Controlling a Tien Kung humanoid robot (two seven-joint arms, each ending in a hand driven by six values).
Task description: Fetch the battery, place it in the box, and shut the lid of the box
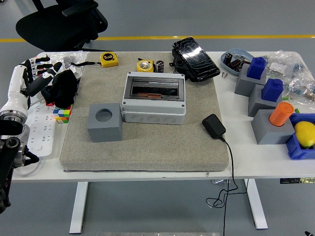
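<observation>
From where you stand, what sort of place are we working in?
Most likely a robotics lab or workshop test bench. A white table stands on a grey floor with a yellow line, an office chair sits behind, and test props lie about: a grey box, tape measures, blue blocks.

Bright even light, sharp, perhaps slight glare

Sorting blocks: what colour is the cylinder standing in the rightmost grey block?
Orange cylinder, seen in the head view.
</observation>
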